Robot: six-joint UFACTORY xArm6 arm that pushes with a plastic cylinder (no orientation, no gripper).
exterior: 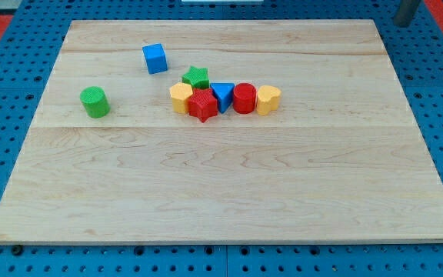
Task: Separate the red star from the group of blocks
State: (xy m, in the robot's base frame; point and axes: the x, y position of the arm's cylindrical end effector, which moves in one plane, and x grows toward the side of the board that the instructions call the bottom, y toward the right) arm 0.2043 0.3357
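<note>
The red star (203,105) lies at the front of a tight row of blocks near the board's upper middle. It touches a yellow block (180,98) on its left and a blue triangle (222,95) on its right. A green star (196,76) sits just behind it. A red cylinder (244,98) and a yellow heart (268,100) continue the row to the view's right. My tip (401,24) shows at the view's top right corner, beyond the board's edge and far from every block.
A blue cube (154,58) stands alone up and left of the group. A green cylinder (94,101) stands alone at the view's left. The wooden board (221,192) rests on a blue perforated surface.
</note>
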